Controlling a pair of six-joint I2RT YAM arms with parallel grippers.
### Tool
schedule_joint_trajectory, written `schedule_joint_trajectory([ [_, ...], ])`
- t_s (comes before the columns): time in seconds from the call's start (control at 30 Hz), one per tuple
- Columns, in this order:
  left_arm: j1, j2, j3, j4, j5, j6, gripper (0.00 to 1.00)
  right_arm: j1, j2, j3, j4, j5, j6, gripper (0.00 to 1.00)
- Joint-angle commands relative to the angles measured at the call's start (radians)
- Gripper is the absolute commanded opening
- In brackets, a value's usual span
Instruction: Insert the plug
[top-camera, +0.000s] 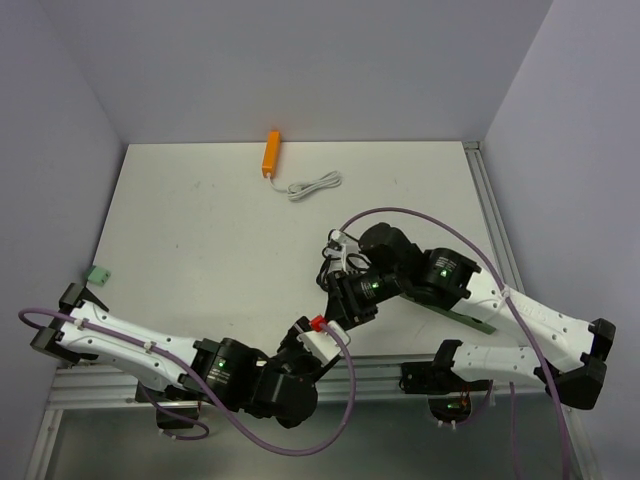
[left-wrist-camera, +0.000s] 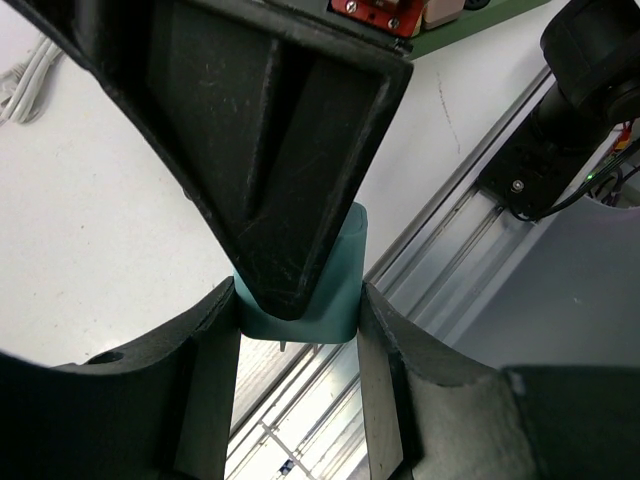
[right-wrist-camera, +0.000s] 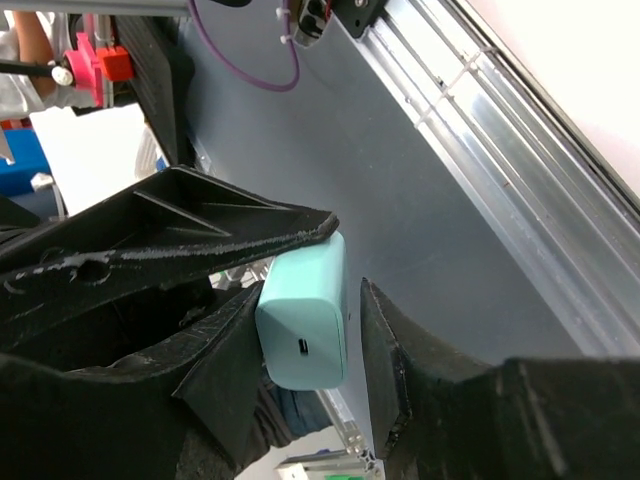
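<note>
Left claw (left-wrist-camera: 297, 305) clamps the teal charger (right-wrist-camera: 300, 325), right claw (right-wrist-camera: 310, 300) sits parted around it, and the white cable (top-camera: 315, 185) lies far off on the counter (top-camera: 200, 230), so insertion looks entirely undone.

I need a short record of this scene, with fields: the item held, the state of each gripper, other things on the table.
held item: mint-green charger, its port facing the right wrist camera
left gripper: shut on the charger
right gripper: fingers on both sides of the charger, thin gap on one side; grip unclear
table: orange block at far edge, white cable coiled next to it; small green part by left edge
</note>
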Motion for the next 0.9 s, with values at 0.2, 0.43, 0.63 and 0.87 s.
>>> schedule_joint_trajectory([
  [0.2,0.0,-0.066,0.006,0.065,-0.013,-0.005,0.0,0.034,0.073,-0.004,0.05,-0.067,-0.044,0.19],
  [0.43,0.012,-0.147,-0.046,0.004,-0.055,-0.129,0.61,0.038,0.055,0.005,0.071,-0.023,-0.073,0.0],
  [0.63,0.011,-0.297,-0.098,-0.054,-0.095,-0.261,1.0,0.038,0.036,0.043,0.034,0.105,-0.133,0.0],
  [0.87,0.011,-0.506,-0.148,-0.122,-0.115,-0.436,0.99,0.038,-0.016,0.068,-0.044,0.417,-0.319,0.0],
])
